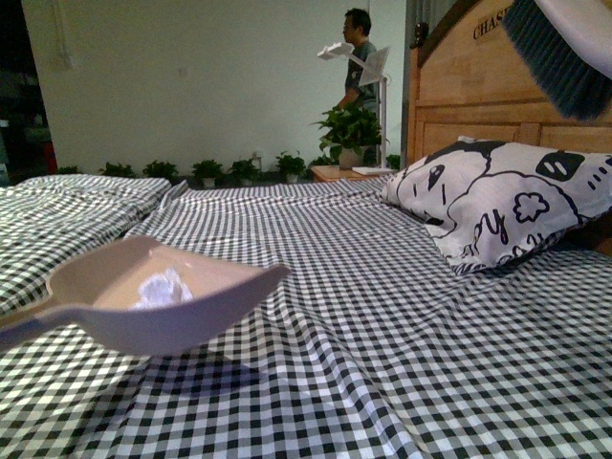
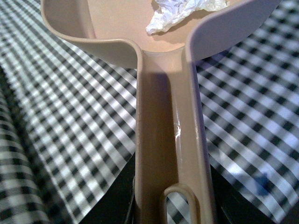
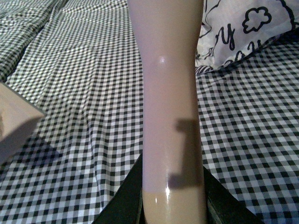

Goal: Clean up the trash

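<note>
**Trash in the pan**

The trash (image 1: 163, 288) is a small crumpled white wad of tissue or paper, creased and irregular, with ragged folded edges. It lies loose inside the hollow of the beige dustpan (image 1: 143, 316), on the pan's floor toward its middle, at the near left of the scene. The pan is lifted above the checked bed sheet, so the wad rests off the bed surface.

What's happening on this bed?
The robot is clearing trash off a checkered bed. Its left hand holds a beige dustpan by the handle, lifted above the sheet, with the white wad already lying inside. The right hand holds a brush raised near the headboard, above the pillow.
</note>
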{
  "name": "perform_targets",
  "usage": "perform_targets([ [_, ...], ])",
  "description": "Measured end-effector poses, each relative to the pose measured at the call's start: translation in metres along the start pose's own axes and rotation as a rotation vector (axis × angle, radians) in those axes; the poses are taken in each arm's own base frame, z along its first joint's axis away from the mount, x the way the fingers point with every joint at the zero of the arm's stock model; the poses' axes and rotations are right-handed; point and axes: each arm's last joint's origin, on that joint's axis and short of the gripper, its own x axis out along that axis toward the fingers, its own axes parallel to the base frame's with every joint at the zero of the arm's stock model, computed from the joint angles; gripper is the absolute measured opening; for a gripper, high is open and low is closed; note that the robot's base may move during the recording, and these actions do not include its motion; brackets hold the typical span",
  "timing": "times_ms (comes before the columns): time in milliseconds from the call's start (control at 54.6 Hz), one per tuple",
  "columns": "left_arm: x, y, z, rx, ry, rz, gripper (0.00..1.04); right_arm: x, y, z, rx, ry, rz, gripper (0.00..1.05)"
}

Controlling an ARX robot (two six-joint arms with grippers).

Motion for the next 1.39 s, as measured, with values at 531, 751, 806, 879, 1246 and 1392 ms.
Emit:
perform_targets([
  [531, -0.089, 0.04, 0.081, -0.232, -0.314, 0.337, 0.27, -0.033, 0.006, 0.012, 0.023, -0.129, -0.001, 0.19],
  [751, -0.124, 0.02, 0.071, -0.265, -0.343, 0.331, 0.27, -0.052, 0.009, 0.012, 0.027, -0.183, 0.003, 0.19],
  [806, -0.131, 0.016, 0.068, -0.275, -0.343, 0.329, 0.27, -0.057, 0.01, 0.012, 0.028, -0.193, 0.006, 0.19],
  [879, -0.141, 0.011, 0.064, -0.282, -0.349, 0.329, 0.27, -0.063, 0.011, 0.01, 0.03, -0.208, 0.004, 0.19],
  [1246, -0.161, -0.018, 0.053, -0.313, -0.35, 0.266, 0.27, -0.079, 0.009, -0.004, 0.061, -0.227, -0.022, 0.19],
  [1392, -0.16, -0.02, 0.052, -0.319, -0.348, 0.258, 0.27, -0.081, 0.009, -0.004, 0.062, -0.233, -0.021, 0.19],
])
